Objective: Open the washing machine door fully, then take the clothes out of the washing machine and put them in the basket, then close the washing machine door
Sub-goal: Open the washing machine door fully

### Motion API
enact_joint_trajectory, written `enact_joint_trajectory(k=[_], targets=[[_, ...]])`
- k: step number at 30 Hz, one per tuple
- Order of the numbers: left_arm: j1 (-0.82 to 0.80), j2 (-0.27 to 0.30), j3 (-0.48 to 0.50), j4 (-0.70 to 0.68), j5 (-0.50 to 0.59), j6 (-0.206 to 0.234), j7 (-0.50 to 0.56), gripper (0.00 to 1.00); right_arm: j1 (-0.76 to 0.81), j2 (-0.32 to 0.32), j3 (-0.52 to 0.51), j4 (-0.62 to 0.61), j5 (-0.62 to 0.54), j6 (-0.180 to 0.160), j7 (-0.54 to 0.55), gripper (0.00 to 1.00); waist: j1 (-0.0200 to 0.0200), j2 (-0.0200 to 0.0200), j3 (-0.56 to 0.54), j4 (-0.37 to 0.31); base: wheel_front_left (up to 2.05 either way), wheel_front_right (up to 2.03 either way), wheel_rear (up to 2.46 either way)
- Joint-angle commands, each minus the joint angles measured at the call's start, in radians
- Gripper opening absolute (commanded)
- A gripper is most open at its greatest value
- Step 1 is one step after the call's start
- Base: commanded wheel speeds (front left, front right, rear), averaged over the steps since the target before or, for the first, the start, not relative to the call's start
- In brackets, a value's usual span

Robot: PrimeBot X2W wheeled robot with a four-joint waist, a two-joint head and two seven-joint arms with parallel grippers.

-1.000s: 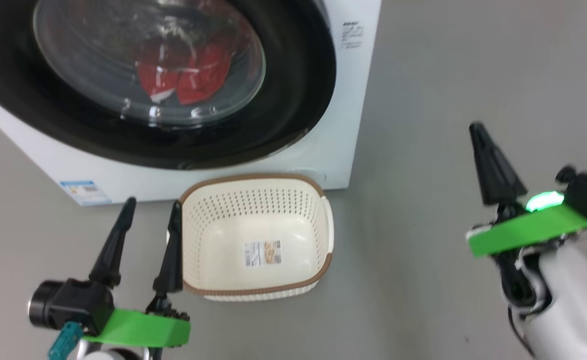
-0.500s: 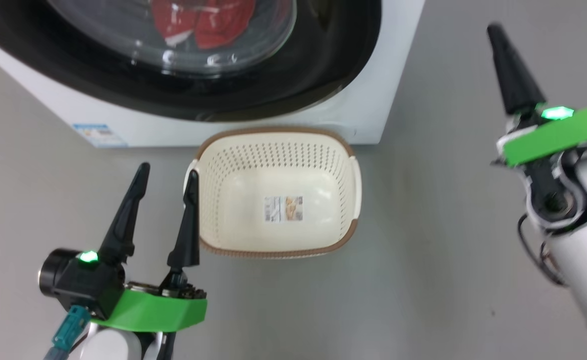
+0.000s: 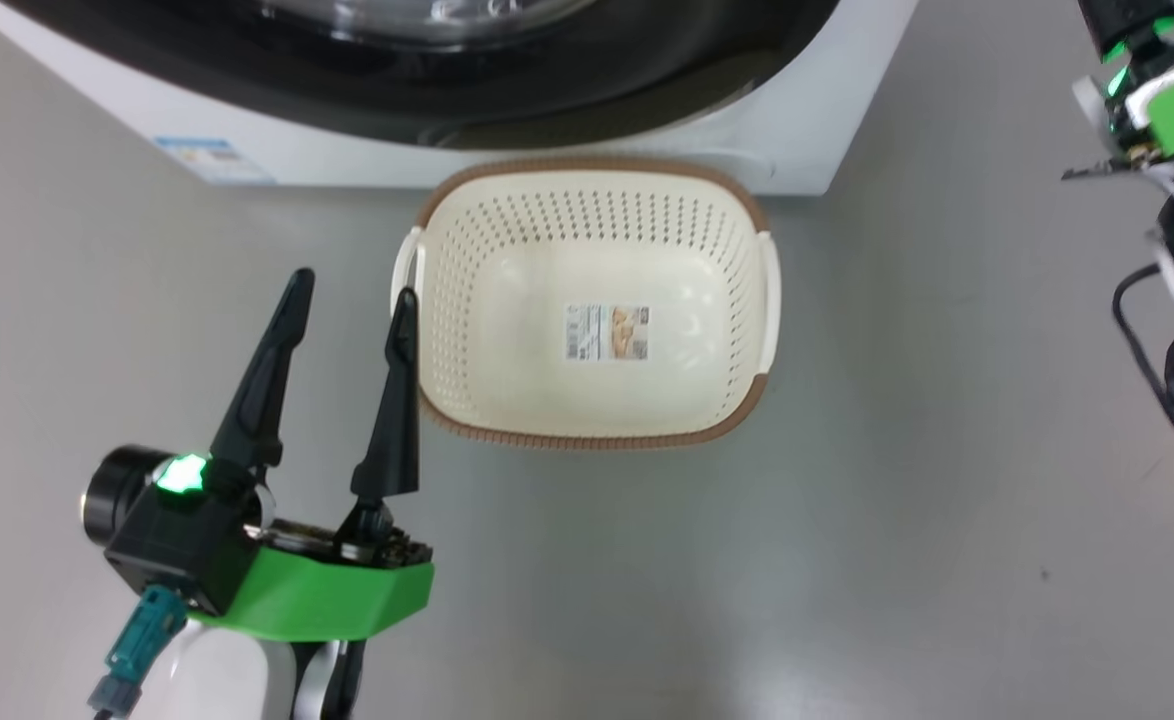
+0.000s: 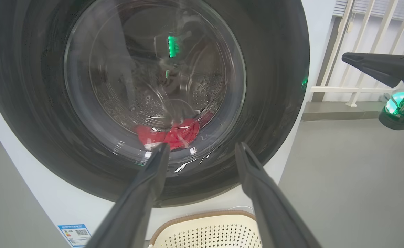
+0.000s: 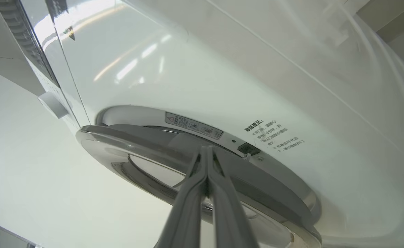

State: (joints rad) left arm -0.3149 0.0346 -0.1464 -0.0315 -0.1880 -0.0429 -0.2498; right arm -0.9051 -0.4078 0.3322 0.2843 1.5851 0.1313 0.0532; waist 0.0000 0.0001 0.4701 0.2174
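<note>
Both fingers of the right gripper (image 5: 207, 148), pressed together, point at the latch-side rim of the door (image 5: 136, 137) just ahead, while the farther left gripper (image 3: 353, 285), spread wide, hangs beside the basket (image 3: 587, 440).

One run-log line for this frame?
door: not swung open | clothes: in washing machine, behind glass | basket: empty, on floor | left gripper: open, empty | right gripper: shut, pointing at door edge
</note>
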Motion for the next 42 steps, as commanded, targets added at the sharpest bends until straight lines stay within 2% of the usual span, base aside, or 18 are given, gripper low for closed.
enact_joint_trajectory(k=[1, 9, 20, 42], targets=[[-0.014, 0.016, 0.025, -0.03, -0.007, 0.012, -0.012, 1.0, -0.013, 0.004, -0.003, -0.032, 0.027, -0.001, 0.024, 0.0, 0.0, -0.0001, 0.041, 0.025, 0.0, 0.0, 0.0], [-0.029, 0.016, 0.011, -0.038, -0.011, 0.027, -0.012, 1.0, -0.086, 0.008, -0.05, -0.008, 0.108, -0.001, 0.179, 0.0, 0.0, -0.0001, 0.099, 0.05, 0.0, 0.0, 0.0], [-0.048, 0.016, -0.015, -0.052, -0.015, 0.031, -0.012, 1.0, -0.189, 0.03, -0.08, 0.056, 0.121, -0.001, 0.344, 0.0, 0.0, -0.0001, 0.15, 0.071, 0.0, 0.0, 0.0], [-0.045, 0.016, -0.021, -0.049, -0.031, 0.04, -0.012, 1.0, -0.272, 0.049, -0.073, 0.103, 0.053, -0.001, 0.523, 0.0, 0.0, -0.0001, 0.177, 0.107, 0.0, 0.0, 0.0]])
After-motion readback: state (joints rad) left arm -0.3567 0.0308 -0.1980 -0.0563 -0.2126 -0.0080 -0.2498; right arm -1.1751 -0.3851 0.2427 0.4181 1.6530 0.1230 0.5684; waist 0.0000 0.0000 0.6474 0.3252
